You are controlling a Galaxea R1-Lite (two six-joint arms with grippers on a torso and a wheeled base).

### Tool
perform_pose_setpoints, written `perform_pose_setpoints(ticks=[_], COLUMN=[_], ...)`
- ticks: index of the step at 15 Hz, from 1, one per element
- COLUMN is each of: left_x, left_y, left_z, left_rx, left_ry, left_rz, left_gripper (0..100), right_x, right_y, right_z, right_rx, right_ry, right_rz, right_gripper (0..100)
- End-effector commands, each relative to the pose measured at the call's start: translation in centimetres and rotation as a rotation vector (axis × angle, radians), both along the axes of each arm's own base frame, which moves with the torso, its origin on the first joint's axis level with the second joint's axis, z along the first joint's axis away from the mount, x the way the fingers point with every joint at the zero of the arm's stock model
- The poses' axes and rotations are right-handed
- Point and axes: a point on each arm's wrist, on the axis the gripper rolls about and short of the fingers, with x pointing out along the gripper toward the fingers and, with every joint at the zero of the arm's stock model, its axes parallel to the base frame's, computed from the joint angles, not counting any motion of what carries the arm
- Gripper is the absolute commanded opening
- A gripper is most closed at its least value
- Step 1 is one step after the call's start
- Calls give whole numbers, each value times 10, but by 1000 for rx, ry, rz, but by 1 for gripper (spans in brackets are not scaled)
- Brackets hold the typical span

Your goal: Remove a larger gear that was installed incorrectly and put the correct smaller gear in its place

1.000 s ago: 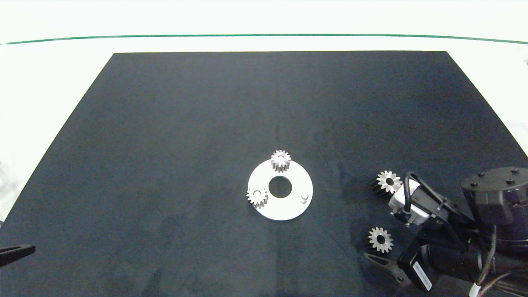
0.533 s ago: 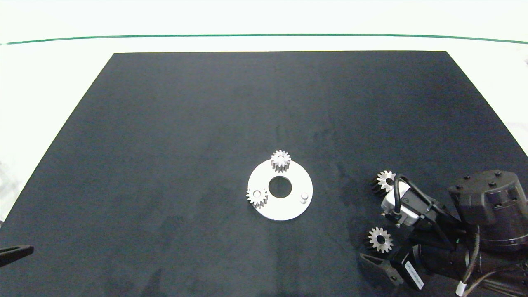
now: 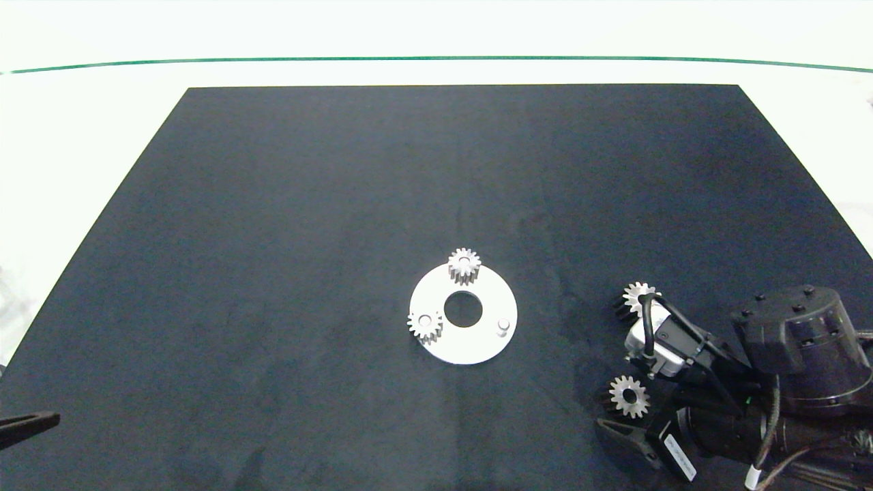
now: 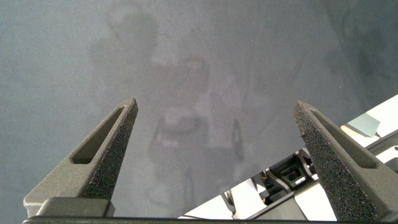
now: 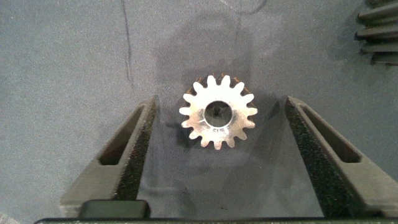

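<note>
Presently: right gripper (image 5: 217, 158) stood wide open astride the smaller gear (image 5: 218, 112).

Gear lay flat on the mat (image 3: 341, 204), centred between the fingers; judged rigid, slippery, thick. Grip opposite tooth tips, squarely. Left gripper (image 4: 217, 158) idle, open.

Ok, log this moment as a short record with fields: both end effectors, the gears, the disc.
right end effector: open, fingers either side of the smaller gear, not touching it
smaller gear: flat on the dark mat, near right of the disc
other loose gear: on the mat, partly hidden by the right arm
disc: two gears on pegs, one peg bare
left end effector: open, over bare mat at near left
</note>
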Motion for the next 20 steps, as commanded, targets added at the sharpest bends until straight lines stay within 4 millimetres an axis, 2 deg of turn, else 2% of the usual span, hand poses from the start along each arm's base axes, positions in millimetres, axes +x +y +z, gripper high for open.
perform_pose_setpoints(ticks=[1, 20], left_x=[-1, -3], left_y=[0, 2], left_z=[-1, -2], left_rx=[3, -1], left_ry=[2, -4], left_rz=[1, 1], left_gripper=[100, 100], right_x=[3, 3], right_y=[2, 2], right_z=[-3, -6], right_rx=[-6, -25], right_ry=[-3, -13], right_rz=[-3, -20], right_gripper=[76, 38])
